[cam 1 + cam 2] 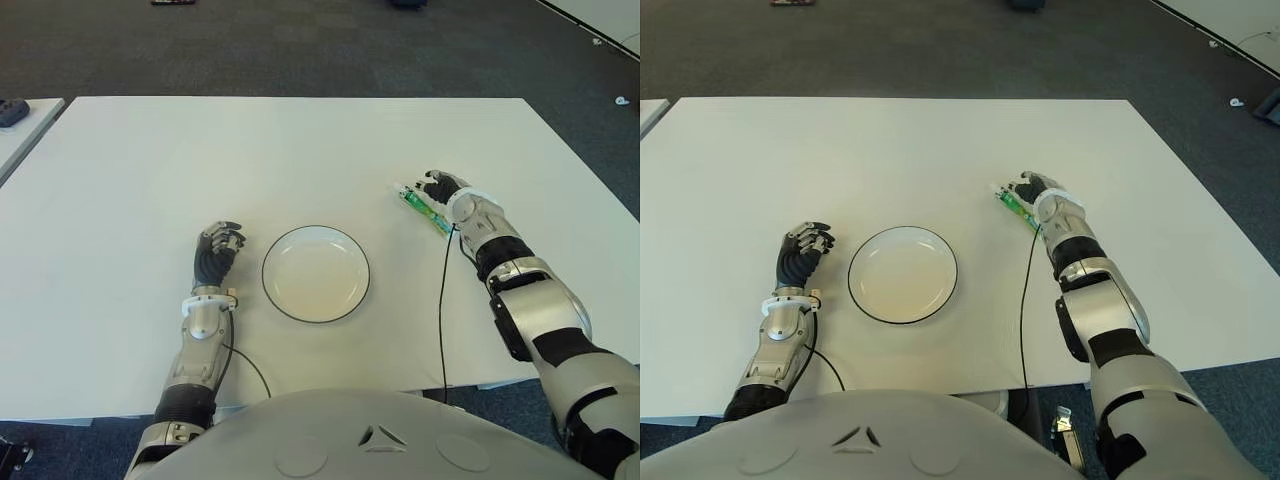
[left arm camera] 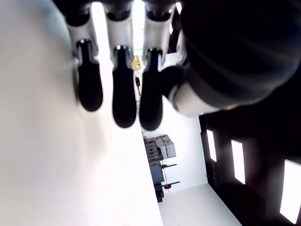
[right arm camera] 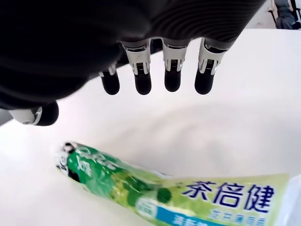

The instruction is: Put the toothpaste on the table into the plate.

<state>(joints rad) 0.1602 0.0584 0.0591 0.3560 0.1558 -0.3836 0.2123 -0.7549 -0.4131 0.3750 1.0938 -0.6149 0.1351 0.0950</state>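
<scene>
A green and white toothpaste tube [image 1: 420, 207] lies flat on the white table [image 1: 300, 150], to the right of the plate and slanting away from it. My right hand [image 1: 445, 189] hovers over the tube's far right side; in the right wrist view its fingers [image 3: 171, 75] hang spread above the tube [image 3: 155, 186] and do not touch it. The empty white plate [image 1: 315, 275] with a dark rim sits near the table's front middle. My left hand [image 1: 217, 248] shows just left of the plate, fingers loosely bent and holding nothing.
A black cable [image 1: 441, 300] runs from my right forearm down over the table's front edge. At the far left stands another table corner with a dark object [image 1: 12, 112] on it. Dark carpet lies beyond the far edge.
</scene>
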